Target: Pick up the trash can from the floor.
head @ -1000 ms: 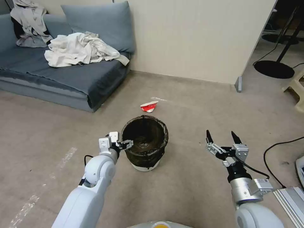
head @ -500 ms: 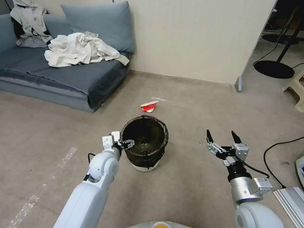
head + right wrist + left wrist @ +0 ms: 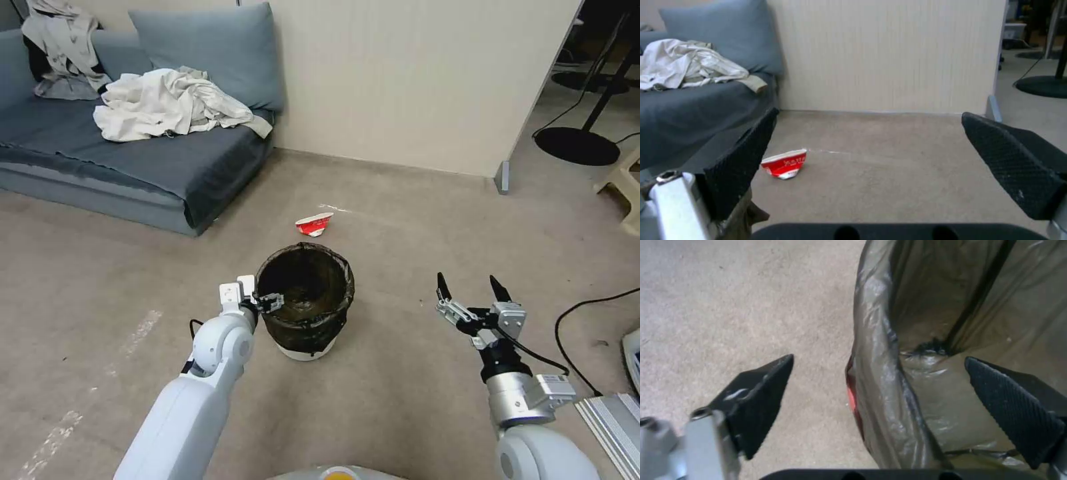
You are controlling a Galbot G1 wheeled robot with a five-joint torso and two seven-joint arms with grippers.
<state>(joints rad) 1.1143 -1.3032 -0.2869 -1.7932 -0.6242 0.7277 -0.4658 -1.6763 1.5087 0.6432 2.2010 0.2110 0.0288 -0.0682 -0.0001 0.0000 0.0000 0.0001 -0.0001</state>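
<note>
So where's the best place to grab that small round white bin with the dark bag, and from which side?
Probably the rim of the small round white plastic bin on its left side, coming from above. The wall is thin and upright, with the dark bag folded over it. The left claw is open and already straddles it, one finger inside and one outside over the beige carpet floor. The right claw hangs open, apart.

You see the trash can (image 3: 305, 350) is white at its base, with a dark brown-black bag (image 3: 305, 300) over it, on the beige-grey floor (image 3: 400, 373). At 12 o'clock from it lies a red and white carton (image 3: 314, 224). At 10 o'clock, the blue-grey sofa (image 3: 133, 167) carries off-white clothes (image 3: 167, 100).
</note>
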